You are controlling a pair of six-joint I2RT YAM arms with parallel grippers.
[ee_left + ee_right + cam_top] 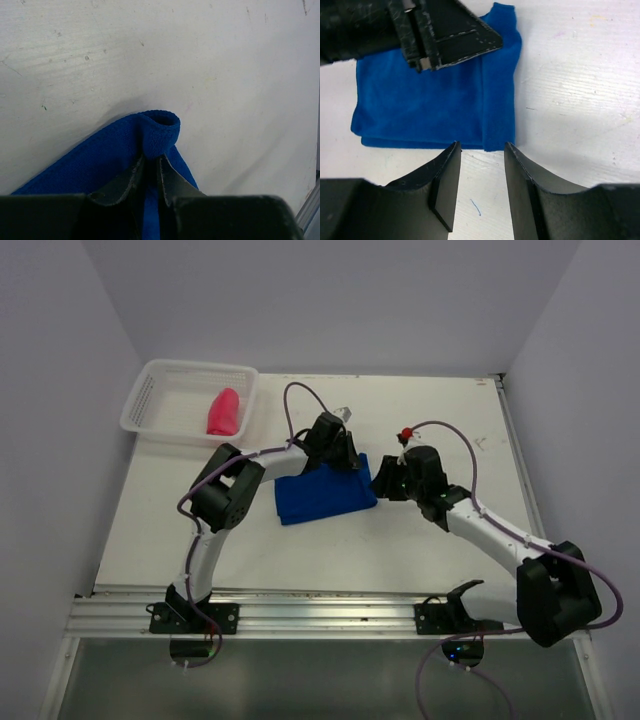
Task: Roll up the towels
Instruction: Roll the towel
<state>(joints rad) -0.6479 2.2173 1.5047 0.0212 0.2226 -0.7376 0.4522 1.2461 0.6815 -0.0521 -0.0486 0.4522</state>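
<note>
The blue towel (322, 498) lies folded flat in the middle of the table. My left gripper (345, 455) is at its far right corner, shut on a pinched fold of blue towel (100, 160) that curls over the fingertips of the left gripper (152, 157). My right gripper (382, 478) stands open just off the towel's right edge. In the right wrist view the right gripper (482, 146) has only bare table between its fingers, with the blue towel (420, 105) right in front. The pink towel (223, 412) lies rolled in the basket.
The white mesh basket (140, 405) stands at the far left corner of the table. A metal rail (300, 610) runs along the near edge between the arm bases. White walls close in the table on three sides.
</note>
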